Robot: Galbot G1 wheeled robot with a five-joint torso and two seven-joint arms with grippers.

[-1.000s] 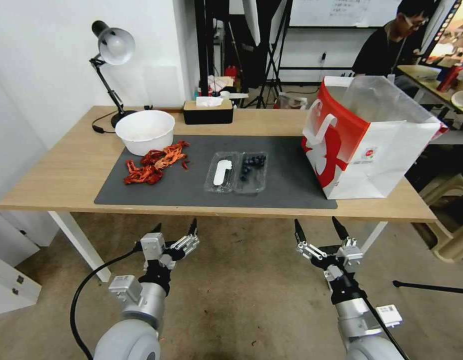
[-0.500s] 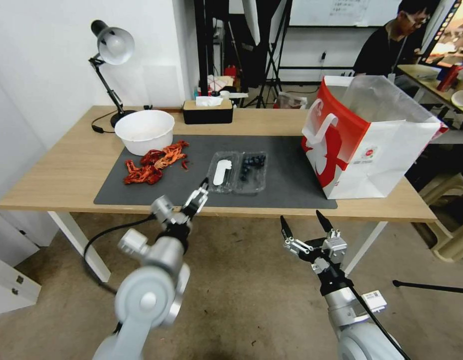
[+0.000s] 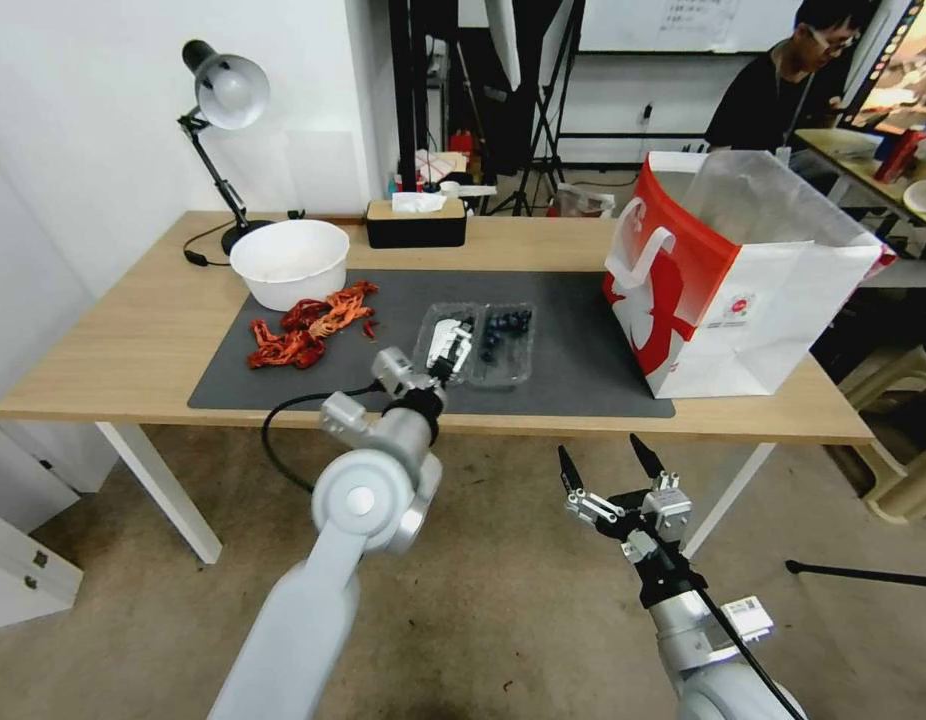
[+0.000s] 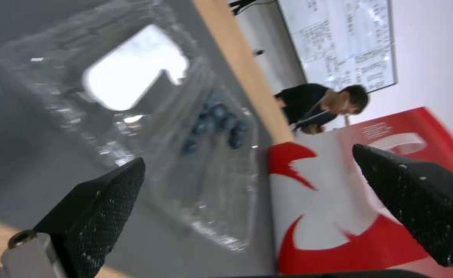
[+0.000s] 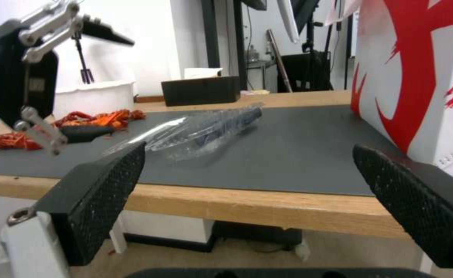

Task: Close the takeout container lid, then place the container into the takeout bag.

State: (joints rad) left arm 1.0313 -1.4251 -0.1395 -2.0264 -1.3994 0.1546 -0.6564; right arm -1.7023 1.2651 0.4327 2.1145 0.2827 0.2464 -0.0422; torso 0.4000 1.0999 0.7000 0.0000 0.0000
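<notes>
The takeout container (image 3: 507,348) lies open flat on the dark mat, with blueberries (image 4: 216,122) in its right half. Its lid (image 3: 426,325) is the left half and carries a white label (image 4: 133,73). My left gripper (image 3: 450,346) is open and hovers over the lid half, its fingers spread on either side of the container (image 4: 185,127). In front of the table's front edge, my right gripper (image 3: 608,468) is also open and faces the container (image 5: 206,129) from low down. The white and red takeout bag (image 3: 743,290) stands open at the mat's right end.
A white bowl (image 3: 289,262) and red shreds (image 3: 308,325) sit on the left of the grey mat (image 3: 573,365). A desk lamp (image 3: 223,95) and a black tissue box (image 3: 416,223) stand at the back of the wooden table (image 3: 133,340).
My left arm came from in front of the table edge and reached forward until its gripper came over the lid half. The right gripper drifted slightly left, still in front of the table.
</notes>
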